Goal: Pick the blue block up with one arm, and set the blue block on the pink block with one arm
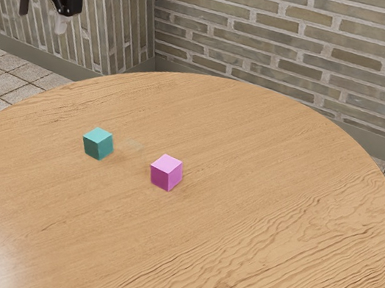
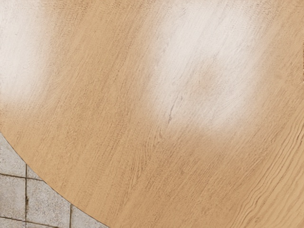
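Note:
A blue-green block rests on the round wooden table, left of centre in the exterior view. A pink block sits a short way to its right, slightly nearer the front edge; the two blocks do not touch. My black gripper hangs high in the exterior view's upper left corner, well above and behind the blocks. Its fingers stand apart with nothing between them, so it is open. Under my hand, the wrist view takes in bare table wood.
A brick wall runs behind the table. Grey floor tiles lie past the table's curved rim in the wrist view. Bright light patches fall on the wood.

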Motion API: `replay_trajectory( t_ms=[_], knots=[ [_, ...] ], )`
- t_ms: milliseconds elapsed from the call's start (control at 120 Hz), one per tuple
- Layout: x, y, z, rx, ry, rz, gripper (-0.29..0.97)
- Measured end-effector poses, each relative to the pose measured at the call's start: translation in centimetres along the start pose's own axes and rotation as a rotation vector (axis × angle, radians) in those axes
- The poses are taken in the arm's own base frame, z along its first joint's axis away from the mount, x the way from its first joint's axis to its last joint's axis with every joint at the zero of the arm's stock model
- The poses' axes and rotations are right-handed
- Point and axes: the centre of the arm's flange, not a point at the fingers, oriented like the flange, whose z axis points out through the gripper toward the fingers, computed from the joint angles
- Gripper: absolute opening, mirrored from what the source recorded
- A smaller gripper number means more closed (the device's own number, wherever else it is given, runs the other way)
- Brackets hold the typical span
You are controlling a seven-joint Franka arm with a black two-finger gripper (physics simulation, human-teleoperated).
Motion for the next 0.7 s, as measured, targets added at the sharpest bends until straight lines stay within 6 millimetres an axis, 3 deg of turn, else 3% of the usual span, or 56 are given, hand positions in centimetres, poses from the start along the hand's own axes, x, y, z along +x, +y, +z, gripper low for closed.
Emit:
replay_trajectory(
  t_ms=[233,383,467,533,700],
  knots=[
    [1.7,0.8,-1.3,-0.005,0.145,0.019,0.68],
    [2.7,-2.3,-0.2,-0.026,0.151,-0.035,0.68],
    [3.3,-2.8,0.3,-0.023,0.151,-0.043,0.68],
    [4.3,-3.1,2.0,-0.015,0.126,-0.042,0.68],
    [7.5,-5.1,9.3,-0.009,0.049,-0.051,0.68]
  ],
)
